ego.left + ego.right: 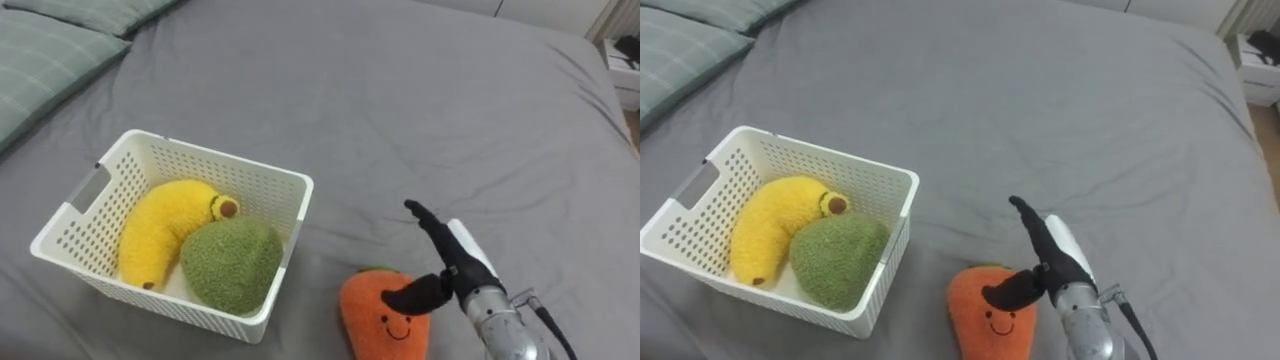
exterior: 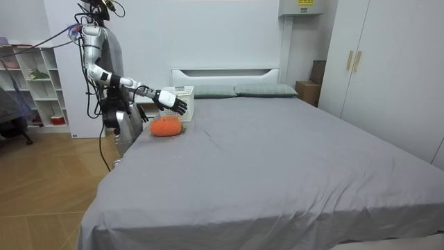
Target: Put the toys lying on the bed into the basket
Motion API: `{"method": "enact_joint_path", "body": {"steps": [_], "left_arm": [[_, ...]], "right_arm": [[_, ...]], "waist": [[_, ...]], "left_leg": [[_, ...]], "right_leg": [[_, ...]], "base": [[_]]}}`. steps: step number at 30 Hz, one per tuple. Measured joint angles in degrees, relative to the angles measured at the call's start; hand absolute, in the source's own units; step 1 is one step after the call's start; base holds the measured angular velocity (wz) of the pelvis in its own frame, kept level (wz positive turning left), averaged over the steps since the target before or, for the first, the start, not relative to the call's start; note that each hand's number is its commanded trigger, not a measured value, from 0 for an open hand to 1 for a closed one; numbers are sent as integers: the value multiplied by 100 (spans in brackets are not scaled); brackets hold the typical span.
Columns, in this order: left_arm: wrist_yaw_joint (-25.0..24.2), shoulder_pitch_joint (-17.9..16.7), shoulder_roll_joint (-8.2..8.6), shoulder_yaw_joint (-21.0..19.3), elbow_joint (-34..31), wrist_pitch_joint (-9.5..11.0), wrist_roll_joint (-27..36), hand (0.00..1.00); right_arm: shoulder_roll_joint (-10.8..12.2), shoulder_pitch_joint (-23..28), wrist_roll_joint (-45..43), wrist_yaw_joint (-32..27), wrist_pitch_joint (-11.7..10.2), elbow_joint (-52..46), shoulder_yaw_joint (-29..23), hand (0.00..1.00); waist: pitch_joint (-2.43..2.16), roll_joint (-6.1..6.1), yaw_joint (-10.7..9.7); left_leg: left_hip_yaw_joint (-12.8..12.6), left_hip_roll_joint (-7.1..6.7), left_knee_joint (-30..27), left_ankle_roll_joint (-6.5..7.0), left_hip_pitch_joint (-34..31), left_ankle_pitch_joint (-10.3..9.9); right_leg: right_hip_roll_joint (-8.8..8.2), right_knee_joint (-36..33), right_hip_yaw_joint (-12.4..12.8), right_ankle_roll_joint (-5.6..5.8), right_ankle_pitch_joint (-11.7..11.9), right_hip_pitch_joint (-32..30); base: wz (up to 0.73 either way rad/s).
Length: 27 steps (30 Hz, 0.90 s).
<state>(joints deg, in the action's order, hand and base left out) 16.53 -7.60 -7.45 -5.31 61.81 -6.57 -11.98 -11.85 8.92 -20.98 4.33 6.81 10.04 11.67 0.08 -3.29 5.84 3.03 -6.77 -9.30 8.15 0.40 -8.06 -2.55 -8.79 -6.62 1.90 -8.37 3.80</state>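
Your right hand [image 1: 455, 262], fingers spread and empty, hovers over the carrot plush [image 1: 380, 318] at the bed's [image 1: 400, 100] near edge, beside the white basket [image 1: 283, 205]; its thumb perhaps touches. Close too shallowly and the plush could squirt off the edge.

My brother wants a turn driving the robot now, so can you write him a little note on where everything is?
Right robot hand: open, fingers straight, by the carrot's top, holding nothing.
Toys: the banana and green toy lie in the basket. The carrot lies on the bed, to the basket's right.
Done: two toys are in the basket.
Left: grasp the carrot and put it in the basket.
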Motion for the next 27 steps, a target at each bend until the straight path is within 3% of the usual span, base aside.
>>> {"method": "enact_joint_path", "body": {"steps": [10, 12, 18, 27], "left_arm": [[-4, -71, -1, 5, -191, -101, -12, 0], [-70, -154, -11, 3, -362, -133, -11, 0], [-193, -323, -27, 108, -605, -184, 1, 0], [54, -416, -10, 298, -514, -185, 39, 0]], "right_arm": [[99, 29, -372, 394, 341, 1006, 135, 0], [100, 44, -529, 408, 347, 1027, 133, 0], [121, 76, -874, 310, 323, 1391, 127, 0], [119, -127, -871, -84, 244, 1955, 117, 0]], "waist": [[-15, -105, 11], [1, -124, 4], [-17, -166, 12], [24, -99, 89]], "left_leg": [[36, 4, -11, 23, -88, -55], [60, 4, -35, 22, -123, -70], [210, -13, -59, 36, -188, -84], [239, -16, -65, 36, -216, -89]], "right_leg": [[10, -7, -71, 10, 6, -75], [10, -3, -158, 12, 7, -87], [-5, 10, -457, 21, 16, -88], [-2, 24, -470, 22, 15, -101]], "base": [[0], [7], [12], [1]]}}
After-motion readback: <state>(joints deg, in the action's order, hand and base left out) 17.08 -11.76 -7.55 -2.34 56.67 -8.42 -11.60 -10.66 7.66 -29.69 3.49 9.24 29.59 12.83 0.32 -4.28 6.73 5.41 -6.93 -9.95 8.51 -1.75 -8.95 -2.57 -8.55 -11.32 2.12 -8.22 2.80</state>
